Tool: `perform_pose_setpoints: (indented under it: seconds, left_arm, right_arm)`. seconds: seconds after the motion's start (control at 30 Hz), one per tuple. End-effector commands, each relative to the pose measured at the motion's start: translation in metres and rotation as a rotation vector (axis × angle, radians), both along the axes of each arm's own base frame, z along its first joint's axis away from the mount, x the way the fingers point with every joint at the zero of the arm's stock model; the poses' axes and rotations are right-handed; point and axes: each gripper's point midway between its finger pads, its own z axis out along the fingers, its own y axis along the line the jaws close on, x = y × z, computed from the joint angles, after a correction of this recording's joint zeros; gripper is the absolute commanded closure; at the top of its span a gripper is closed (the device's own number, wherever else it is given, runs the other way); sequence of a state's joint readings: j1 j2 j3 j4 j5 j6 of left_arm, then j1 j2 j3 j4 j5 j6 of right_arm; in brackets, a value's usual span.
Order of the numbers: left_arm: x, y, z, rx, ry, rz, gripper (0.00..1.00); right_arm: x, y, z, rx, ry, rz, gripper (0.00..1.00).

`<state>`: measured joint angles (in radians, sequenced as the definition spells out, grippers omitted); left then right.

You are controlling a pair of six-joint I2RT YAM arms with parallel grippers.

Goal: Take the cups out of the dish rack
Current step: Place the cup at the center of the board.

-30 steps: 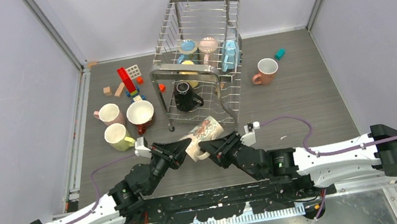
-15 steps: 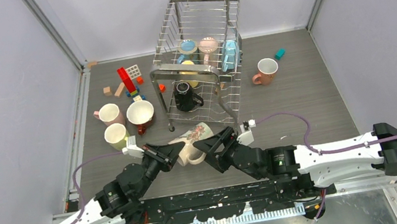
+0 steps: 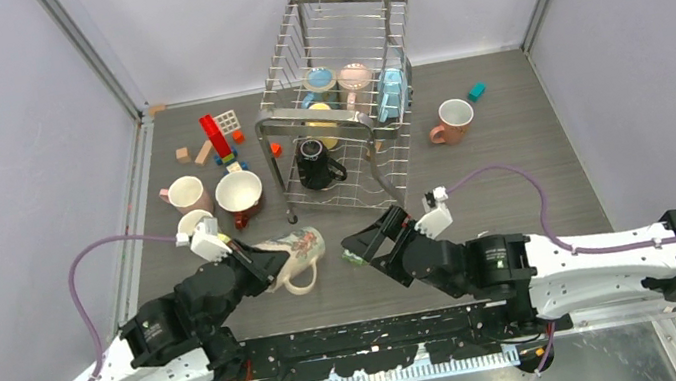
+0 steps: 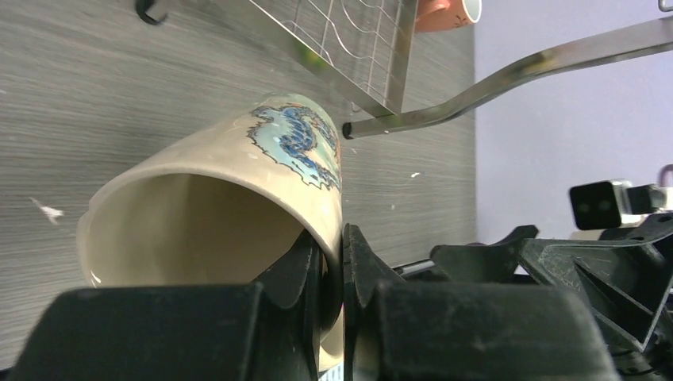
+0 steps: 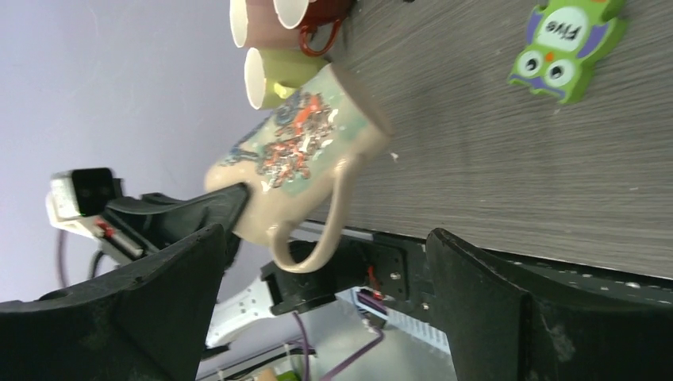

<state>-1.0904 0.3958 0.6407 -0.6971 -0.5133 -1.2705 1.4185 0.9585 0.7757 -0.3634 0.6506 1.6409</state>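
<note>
off the front edge of the dish rack [image 3: 392, 164], cup [image 3: 296, 249] in left gripper [image 3: 267, 265]

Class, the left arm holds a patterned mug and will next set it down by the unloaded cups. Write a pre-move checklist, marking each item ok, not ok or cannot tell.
1. Left gripper fingers pinch the patterned mug by its rim: ok.
2. Right gripper open, apart from the mug: ok.
3. Mug outside the dish rack: ok.
4. Mug lifted off the table: cannot tell.
5. Rack emptied: not ok, a black mug sits inside.
</note>
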Motion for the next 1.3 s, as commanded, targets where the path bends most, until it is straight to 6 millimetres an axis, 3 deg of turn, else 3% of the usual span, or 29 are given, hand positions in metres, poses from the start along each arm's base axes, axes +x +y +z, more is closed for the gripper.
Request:
perform_pose_setpoints:
  seconds: [0.0, 0.17, 0.4, 0.77, 1.27]
  left_arm:
    - [0.008, 0.019, 0.034, 0.109, -0.084, 0.030, 1.00]
    - [0.012, 0.032, 0.034, 0.302, -0.084, 0.028, 1.00]
    - [0.024, 0.024, 0.026, 0.469, -0.025, -0.030, 1.00]
    - [0.065, 0.026, -0.001, 0.539, 0.123, -0.131, 1.00]
    - [0.088, 0.046, -0.025, 0.796, 0.213, -0.183, 1.00]
  right_arm:
    - [0.012, -0.036, 0.002, -0.145, -0.054, -0.023, 0.00]
    - [0.032, -0.069, -0.016, -0.222, 0.013, -0.016, 0.00]
    - [0.055, -0.106, -0.028, -0.303, 0.052, -0.026, 0.00]
    - [0.084, -0.122, -0.051, -0.324, 0.119, 0.025, 0.00]
    - [0.110, -0.142, -0.053, -0.276, 0.159, 0.074, 0.00]
